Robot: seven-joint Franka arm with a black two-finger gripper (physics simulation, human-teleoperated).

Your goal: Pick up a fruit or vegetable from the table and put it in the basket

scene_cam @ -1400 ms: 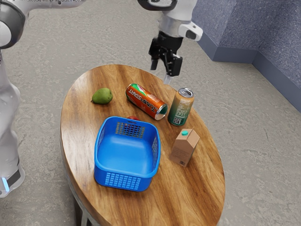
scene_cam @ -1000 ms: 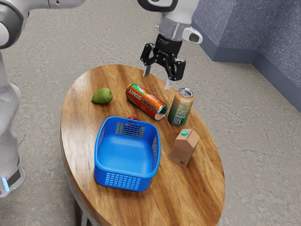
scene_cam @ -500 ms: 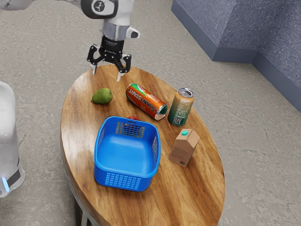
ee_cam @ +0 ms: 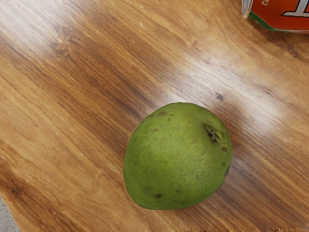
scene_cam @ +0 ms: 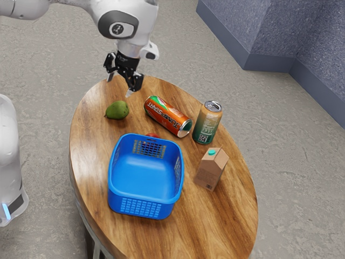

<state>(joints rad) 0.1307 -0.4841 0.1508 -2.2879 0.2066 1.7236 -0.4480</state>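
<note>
Gripper (scene_cam: 119, 86) has shifted from near the lying can (scene_cam: 166, 115) to above the green fruit (scene_cam: 117, 110); green fruit unmoved. Gripper released, 2 fingers spread apart. Green fruit rests on surface (scene_cam: 89, 140) below gripper, outside basket (scene_cam: 143, 183); basket is farther from gripper.

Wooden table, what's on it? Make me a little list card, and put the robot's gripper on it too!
fruit: green pear, on the wooden table
container: blue basket, pear not in it
cans: JUMPSTART can lying down, orange-and-green can standing
carton: brown carton, upright, teal cap
mystery: red thing behind the basket, mostly hidden, can't tell what
robot: gripper open, near the pear
</note>
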